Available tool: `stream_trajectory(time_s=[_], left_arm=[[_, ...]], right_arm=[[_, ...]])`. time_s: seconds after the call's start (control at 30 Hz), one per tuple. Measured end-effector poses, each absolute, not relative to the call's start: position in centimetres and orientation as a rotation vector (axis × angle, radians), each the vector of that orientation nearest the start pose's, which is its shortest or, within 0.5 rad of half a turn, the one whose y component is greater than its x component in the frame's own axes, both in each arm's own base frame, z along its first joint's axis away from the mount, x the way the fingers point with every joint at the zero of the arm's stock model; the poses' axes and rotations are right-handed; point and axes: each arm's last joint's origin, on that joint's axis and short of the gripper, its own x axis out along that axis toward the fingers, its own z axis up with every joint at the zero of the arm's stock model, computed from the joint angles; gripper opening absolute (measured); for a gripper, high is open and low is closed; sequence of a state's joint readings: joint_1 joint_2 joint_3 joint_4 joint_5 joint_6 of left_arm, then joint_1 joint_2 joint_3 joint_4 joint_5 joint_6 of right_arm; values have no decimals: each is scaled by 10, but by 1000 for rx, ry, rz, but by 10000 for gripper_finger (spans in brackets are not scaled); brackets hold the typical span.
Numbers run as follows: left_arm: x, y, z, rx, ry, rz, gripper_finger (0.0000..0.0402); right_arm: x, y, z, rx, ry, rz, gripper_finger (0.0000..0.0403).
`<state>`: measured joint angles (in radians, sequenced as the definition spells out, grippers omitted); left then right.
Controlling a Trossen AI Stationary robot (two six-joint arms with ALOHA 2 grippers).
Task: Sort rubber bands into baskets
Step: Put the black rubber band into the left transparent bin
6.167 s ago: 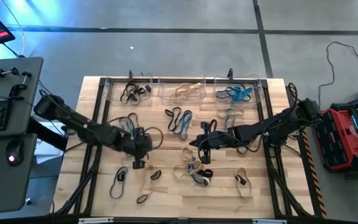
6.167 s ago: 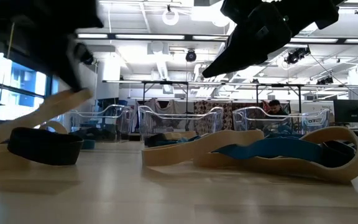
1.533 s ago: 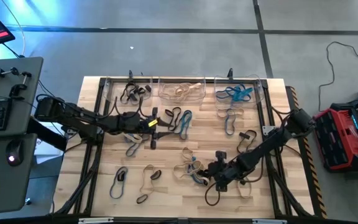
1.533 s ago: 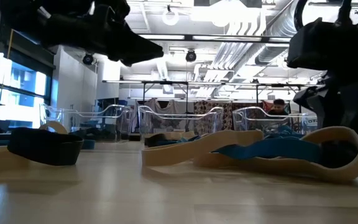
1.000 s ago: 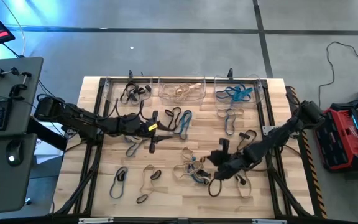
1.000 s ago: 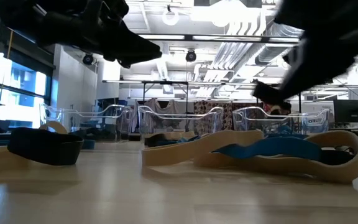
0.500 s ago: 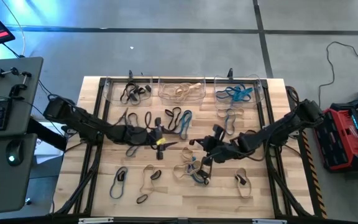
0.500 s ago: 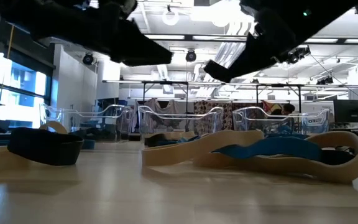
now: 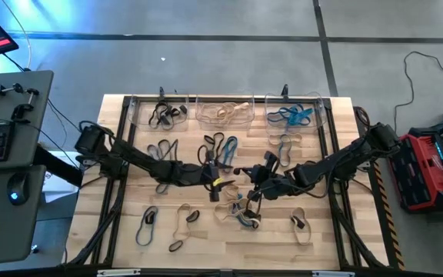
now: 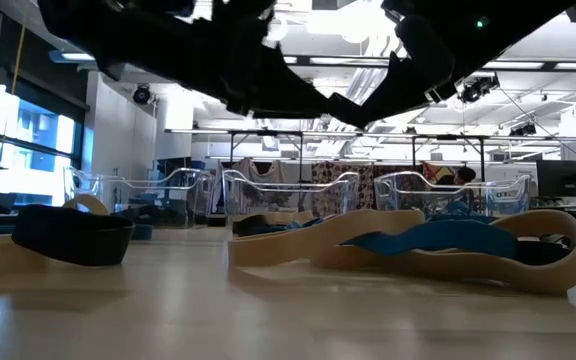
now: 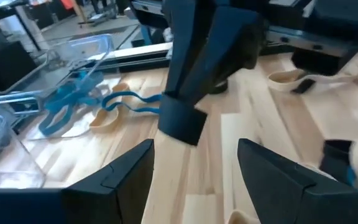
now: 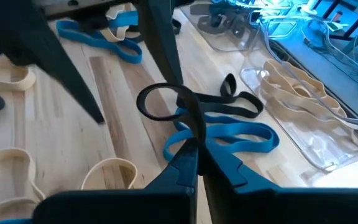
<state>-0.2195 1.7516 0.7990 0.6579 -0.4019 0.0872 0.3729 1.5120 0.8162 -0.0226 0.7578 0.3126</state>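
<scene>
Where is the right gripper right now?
In the high view the right gripper hangs over the middle of the table, close to the left gripper. Its wrist view shows it pinching a black rubber band above a blue one.

Light wooden slatted table (image 9: 114,231) bordered by a black frame; three clear baskets (image 9: 224,112) stand in a row along its far edge (contents black, tan, blue respectively); loose rubber bands (image 9: 220,146) in black, tan and blue lie scattered across the middle and near boards, some apparently overlapping.
</scene>
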Motion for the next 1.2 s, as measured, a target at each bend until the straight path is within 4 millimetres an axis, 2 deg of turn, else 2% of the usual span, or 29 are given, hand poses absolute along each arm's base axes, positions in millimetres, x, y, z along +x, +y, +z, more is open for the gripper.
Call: stream_trajectory(time_s=[0.13,0.27,0.53,0.87,1.0,1.2], left_arm=[[347,-66,170,197,299,262,217],[346,-69,171,220,299,281,194],[344,-80,172,280,289,239,112],[344,-80,172,309,293,243,8],[343,-85,172,338,294,227,9],[342,-86,172,345,294,221,73]], right_arm=[[285,90,198,-84,535,-454,1],[285,91,198,-82,532,-452,1],[285,91,198,-81,534,-443,0],[285,92,198,-70,540,-423,0],[285,92,198,-70,540,-423,0],[285,92,198,-70,541,-423,0]])
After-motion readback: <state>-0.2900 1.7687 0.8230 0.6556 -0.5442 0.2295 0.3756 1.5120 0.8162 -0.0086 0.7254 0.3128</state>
